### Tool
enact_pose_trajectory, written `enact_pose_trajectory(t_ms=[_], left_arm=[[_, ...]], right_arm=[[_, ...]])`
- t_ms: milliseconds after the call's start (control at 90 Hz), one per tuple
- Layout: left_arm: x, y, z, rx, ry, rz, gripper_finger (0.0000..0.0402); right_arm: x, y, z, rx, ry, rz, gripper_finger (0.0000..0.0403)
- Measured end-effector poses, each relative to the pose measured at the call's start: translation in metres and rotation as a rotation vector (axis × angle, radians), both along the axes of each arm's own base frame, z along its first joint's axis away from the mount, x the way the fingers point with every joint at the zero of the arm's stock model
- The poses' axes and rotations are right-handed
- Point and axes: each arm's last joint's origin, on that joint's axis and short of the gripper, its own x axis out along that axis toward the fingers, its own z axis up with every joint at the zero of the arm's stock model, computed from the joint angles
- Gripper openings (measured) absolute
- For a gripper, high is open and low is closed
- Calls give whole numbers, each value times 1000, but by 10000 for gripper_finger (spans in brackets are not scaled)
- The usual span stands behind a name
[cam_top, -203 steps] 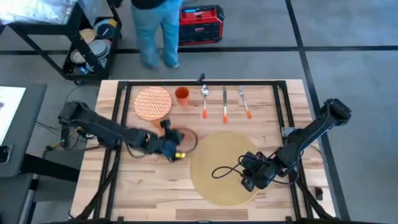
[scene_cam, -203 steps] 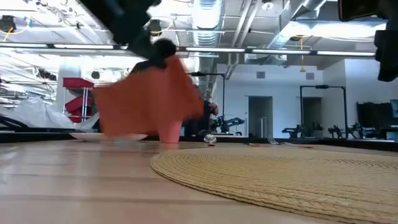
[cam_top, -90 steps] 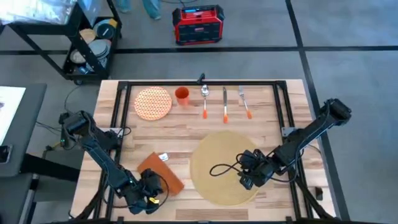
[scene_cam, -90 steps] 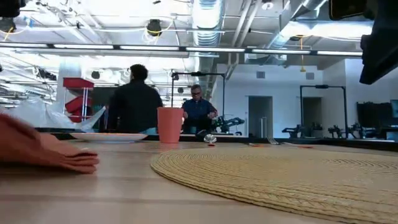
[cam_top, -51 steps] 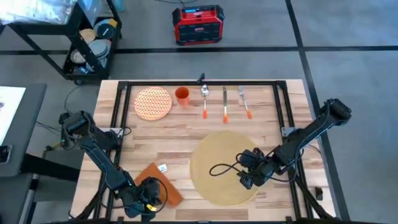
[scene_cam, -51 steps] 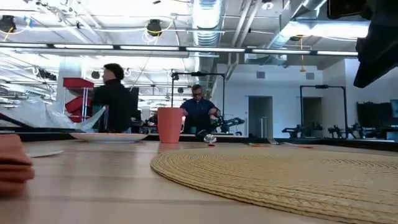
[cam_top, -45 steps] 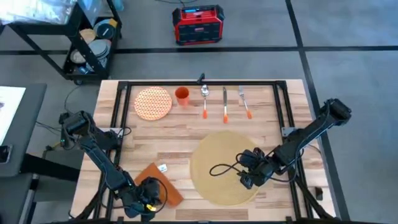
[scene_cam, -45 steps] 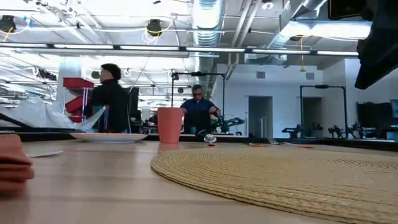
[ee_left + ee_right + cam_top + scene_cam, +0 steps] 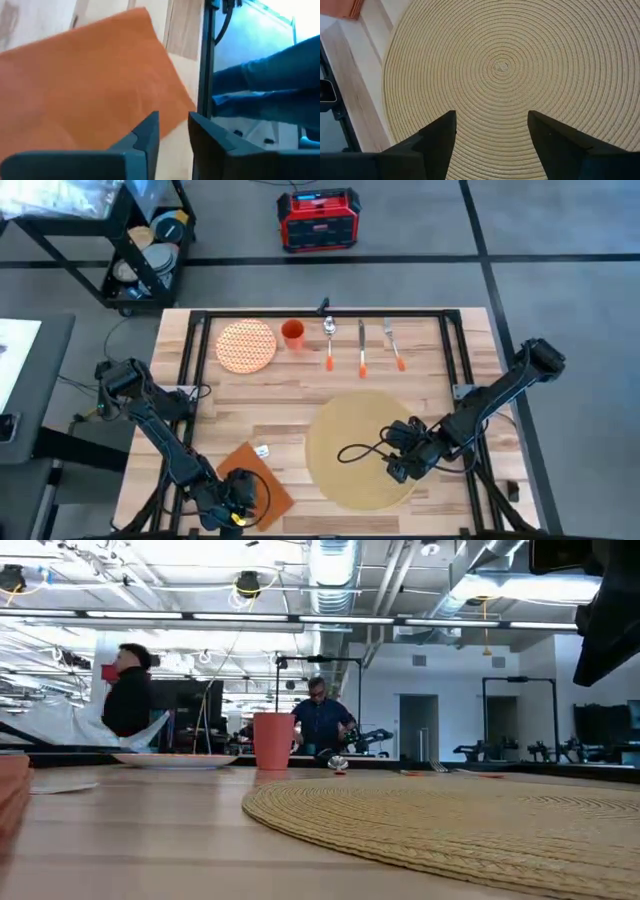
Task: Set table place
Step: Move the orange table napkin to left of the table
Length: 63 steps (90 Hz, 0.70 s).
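The round tan placemat (image 9: 362,447) lies flat on the wood-plank table (image 9: 270,405), in the lower right-centre of the high view. The right gripper (image 9: 397,470) hovers over the mat's right part, fingers (image 9: 437,137) spread wide and empty. The left gripper (image 9: 228,515) sits at the table's near edge, lower left, over the orange napkin (image 9: 256,480); its fingers (image 9: 147,132) are nearly together, grasping nothing visible.
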Motion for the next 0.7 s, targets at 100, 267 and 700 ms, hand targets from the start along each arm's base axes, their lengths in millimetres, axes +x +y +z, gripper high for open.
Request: enact_pose_trajectory(t_ms=[100, 267, 700], left_arm=[[-7, 5, -5, -20, 116, 154, 118], [-28, 29, -20, 34, 340, 694, 89], [-44, 40, -20, 204, 572, 637, 0]], right_arm=[[0, 0, 0, -2, 2, 0, 235], [1, -1, -2, -15, 11, -6, 227], [13, 6, -36, -70, 128, -5, 185]])
